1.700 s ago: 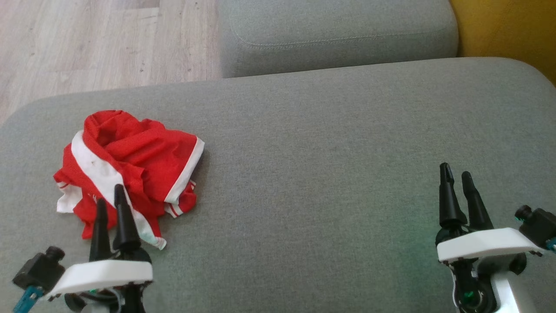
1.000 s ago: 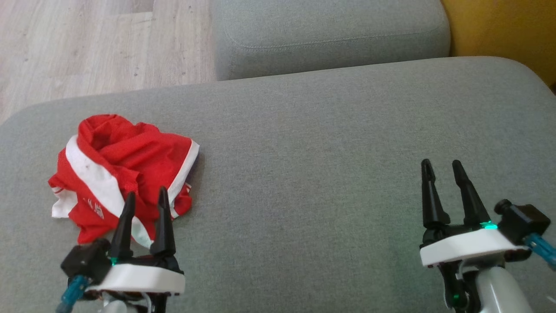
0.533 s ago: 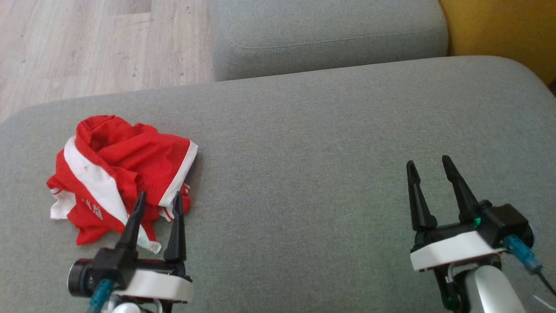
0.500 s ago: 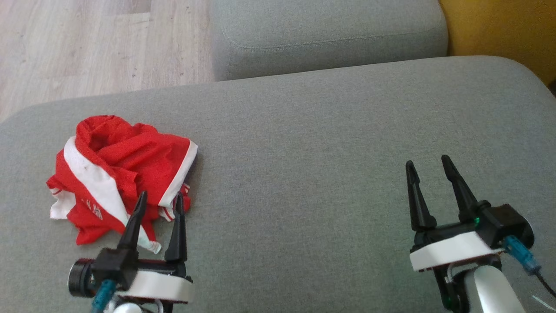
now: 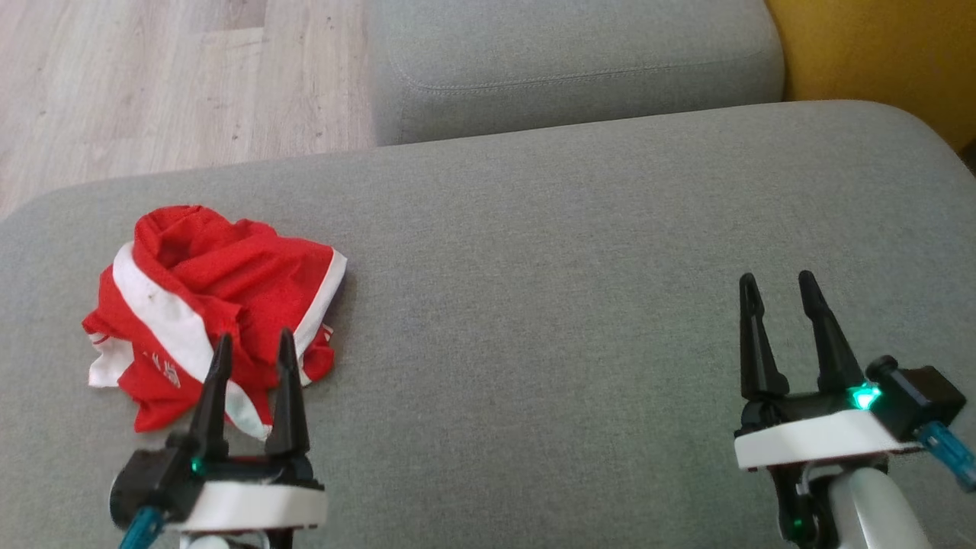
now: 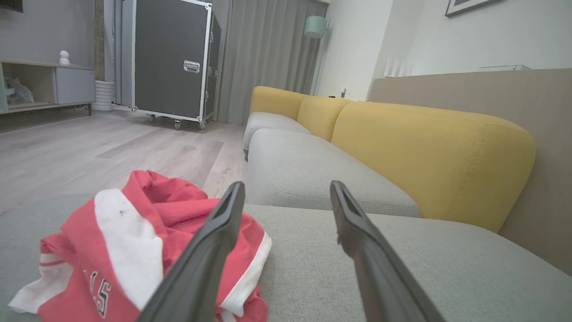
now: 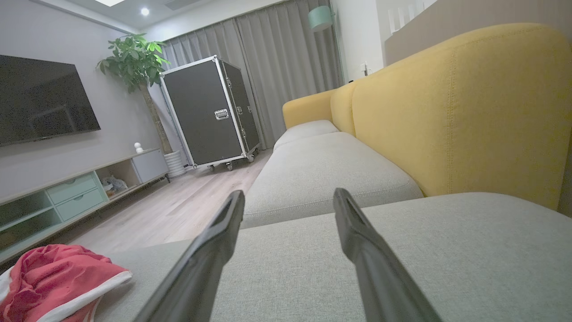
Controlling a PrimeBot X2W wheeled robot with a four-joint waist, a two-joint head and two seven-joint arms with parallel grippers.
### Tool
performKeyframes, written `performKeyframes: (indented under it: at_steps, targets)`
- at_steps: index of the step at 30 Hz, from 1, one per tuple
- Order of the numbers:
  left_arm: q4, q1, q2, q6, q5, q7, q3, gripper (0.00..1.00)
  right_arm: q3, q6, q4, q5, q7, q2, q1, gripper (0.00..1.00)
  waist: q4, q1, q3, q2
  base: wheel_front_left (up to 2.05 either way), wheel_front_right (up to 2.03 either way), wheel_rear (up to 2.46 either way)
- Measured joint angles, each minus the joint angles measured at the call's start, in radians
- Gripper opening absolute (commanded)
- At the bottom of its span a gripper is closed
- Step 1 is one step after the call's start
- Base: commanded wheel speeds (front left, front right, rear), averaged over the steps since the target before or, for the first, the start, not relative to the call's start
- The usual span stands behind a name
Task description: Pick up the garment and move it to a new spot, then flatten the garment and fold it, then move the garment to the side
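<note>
The garment (image 5: pixel 206 297) is a crumpled red piece with white bands, lying in a heap on the left of the grey sofa seat (image 5: pixel 572 252). My left gripper (image 5: pixel 254 345) hovers open at the heap's near right edge, nothing between its fingers. From the left wrist view, the garment (image 6: pixel 134 241) sits just ahead and left of the left gripper (image 6: pixel 286 190). My right gripper (image 5: pixel 778 286) stands open over bare cushion at the right, far from the cloth. The right wrist view has the garment (image 7: pixel 53 277) at its lower left, with the right gripper (image 7: pixel 288 197) open above the seat.
A second grey seat cushion (image 5: pixel 572 61) lies beyond the one in front of me. Yellow backrests (image 5: pixel 877 53) run along the right. Wooden floor (image 5: pixel 152 76) lies past the seat's far left edge. A black wheeled case (image 6: pixel 172 62) and a low cabinet (image 7: pixel 67 197) stand across the room.
The left gripper moved a little to the right; the right gripper shifted slightly left. Both stayed open. The garment has not moved.
</note>
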Motion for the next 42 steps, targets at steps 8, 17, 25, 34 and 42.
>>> performKeyframes:
  at_steps: [8,17,25,34,42]
  targets:
    - [0.076,0.026,-0.027,-0.044,0.038,-0.026,0.036,1.0,0.032,0.0,0.078,0.063,-0.021,0.0,0.009,1.0,-0.009,0.0,-0.001,0.0,0.0,0.0,0.0]
    - [0.093,0.021,-0.032,-0.057,0.044,-0.028,0.057,1.0,0.033,0.0,0.089,0.063,-0.021,0.0,0.009,1.0,-0.002,0.0,-0.005,0.0,0.0,0.0,0.0]
    - [0.105,0.021,-0.033,-0.06,0.044,-0.028,0.067,1.0,0.06,0.0,0.089,0.069,-0.021,0.0,0.009,1.0,0.03,0.0,-0.014,0.0,0.0,0.0,0.0]
    - [0.112,0.023,-0.034,-0.065,0.044,-0.028,0.093,1.0,0.11,0.0,0.089,0.077,-0.021,-0.001,0.02,1.0,0.109,0.0,-0.035,0.0,0.0,0.0,0.0]
    - [0.119,0.056,-0.034,-0.065,0.054,-0.028,0.126,1.0,0.16,0.0,0.098,0.107,-0.021,-0.001,0.042,1.0,0.204,-0.0001,-0.069,0.0,0.0,0.0,0.0]
